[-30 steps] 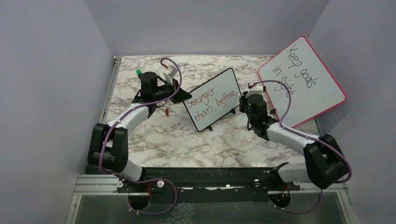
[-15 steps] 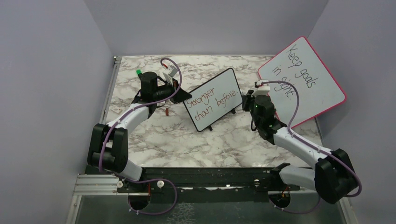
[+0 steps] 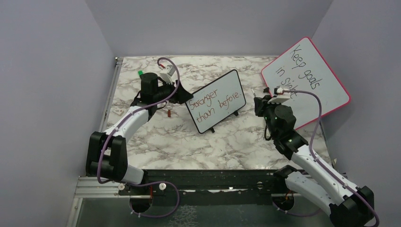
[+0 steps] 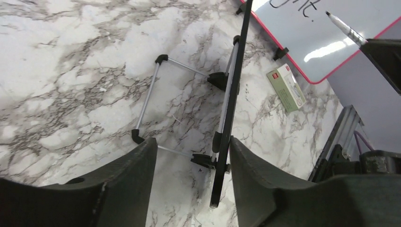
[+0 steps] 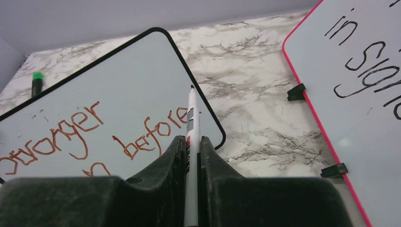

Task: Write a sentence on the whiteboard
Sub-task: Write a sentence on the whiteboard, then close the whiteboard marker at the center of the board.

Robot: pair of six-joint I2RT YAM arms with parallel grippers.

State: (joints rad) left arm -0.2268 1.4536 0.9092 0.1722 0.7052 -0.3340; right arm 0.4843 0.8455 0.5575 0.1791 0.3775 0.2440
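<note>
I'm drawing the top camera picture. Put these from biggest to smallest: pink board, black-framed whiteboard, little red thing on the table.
Largest: pink board.
Next: black-framed whiteboard.
Smallest: little red thing, far smaller than either.

Glossy whiteboard (image 3: 215, 100) rests on smooth marble-patterned table (image 3: 165, 137).

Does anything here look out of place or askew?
Two small things. A red piece, perhaps a pen cap, lies loose on the table left of the whiteboard. The pink-framed board leans askew by the right wall.
</note>
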